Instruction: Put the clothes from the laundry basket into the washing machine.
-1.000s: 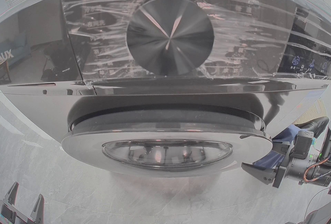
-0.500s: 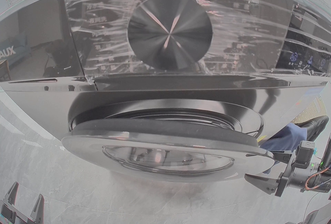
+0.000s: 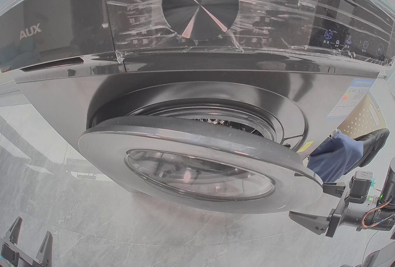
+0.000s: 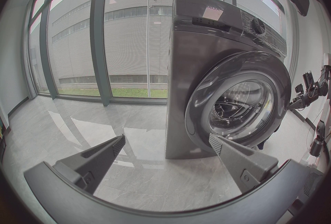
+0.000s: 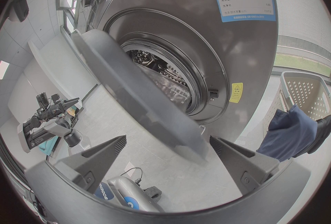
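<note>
Because the clothes sit off to the robot's right of the machine, the coming move turns on that side. A blue garment (image 3: 335, 155) hangs over the near rim of the laundry basket (image 3: 366, 117), with a glossy black item (image 3: 373, 141) against it that I cannot identify. The basket is pale with a perforated wall and stands on the floor just beside the washing machine (image 3: 61, 87). The garment looks soft and creased, folded loosely over the rim, and nothing grips it.

Between it and the drum (image 3: 214, 115) stands the round door (image 3: 107, 144). It is hinged on the robot's left, partly swung out, with its free edge pointing toward the basket.

That free edge lies between the 2 fingers of the right gripper (image 3: 307, 200). In the right wrist view they are spread wide on either side of it, and I cannot tell whether either finger touches it. The right arm is far nearer to both door and clothes. The left gripper (image 3: 33, 227) hangs low at the robot's left, fingers apart and holding nothing, well away from the door.

By my reading the door wants swinging wider before any garment goes in.
</note>
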`<state>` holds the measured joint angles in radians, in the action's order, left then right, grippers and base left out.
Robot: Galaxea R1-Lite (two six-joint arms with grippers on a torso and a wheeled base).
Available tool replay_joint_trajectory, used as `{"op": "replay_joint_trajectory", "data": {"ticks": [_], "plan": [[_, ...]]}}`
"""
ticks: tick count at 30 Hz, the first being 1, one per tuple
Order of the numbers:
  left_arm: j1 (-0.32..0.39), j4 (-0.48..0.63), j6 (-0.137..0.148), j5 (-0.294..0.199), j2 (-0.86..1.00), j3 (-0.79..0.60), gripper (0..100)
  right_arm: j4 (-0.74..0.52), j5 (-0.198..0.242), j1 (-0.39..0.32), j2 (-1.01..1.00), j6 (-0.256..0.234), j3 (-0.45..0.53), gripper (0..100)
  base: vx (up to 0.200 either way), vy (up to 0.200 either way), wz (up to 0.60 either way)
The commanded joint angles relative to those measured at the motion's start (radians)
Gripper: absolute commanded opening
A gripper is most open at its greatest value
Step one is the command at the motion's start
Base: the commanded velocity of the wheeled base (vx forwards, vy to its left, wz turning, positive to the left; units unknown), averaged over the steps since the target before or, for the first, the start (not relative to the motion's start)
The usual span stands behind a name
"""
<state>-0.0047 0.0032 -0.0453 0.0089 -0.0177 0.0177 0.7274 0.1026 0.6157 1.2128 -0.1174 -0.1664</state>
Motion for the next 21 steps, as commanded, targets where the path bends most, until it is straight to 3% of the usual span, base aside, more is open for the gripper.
{"op": "replay_joint_trajectory", "data": {"ticks": [1,8,14,21], "plan": [[0.000,0.000,0.001,0.000,0.010,-0.015,100,0.006,-0.001,-0.007,-0.002,-0.001,-0.001,100,0.000,0.000,0.00],[0.000,0.000,-0.001,0.000,0.010,-0.015,100,0.007,-0.004,0.004,0.040,0.001,-0.021,100,-0.171,0.000,0.00],[0.000,0.000,-0.001,0.000,0.010,-0.015,100,0.006,-0.003,0.029,0.033,0.001,0.013,100,0.000,0.000,0.00],[0.000,0.000,-0.001,0.000,0.010,-0.015,100,0.009,-0.004,0.018,0.044,-0.001,-0.016,100,-0.029,0.000,0.00]]}}
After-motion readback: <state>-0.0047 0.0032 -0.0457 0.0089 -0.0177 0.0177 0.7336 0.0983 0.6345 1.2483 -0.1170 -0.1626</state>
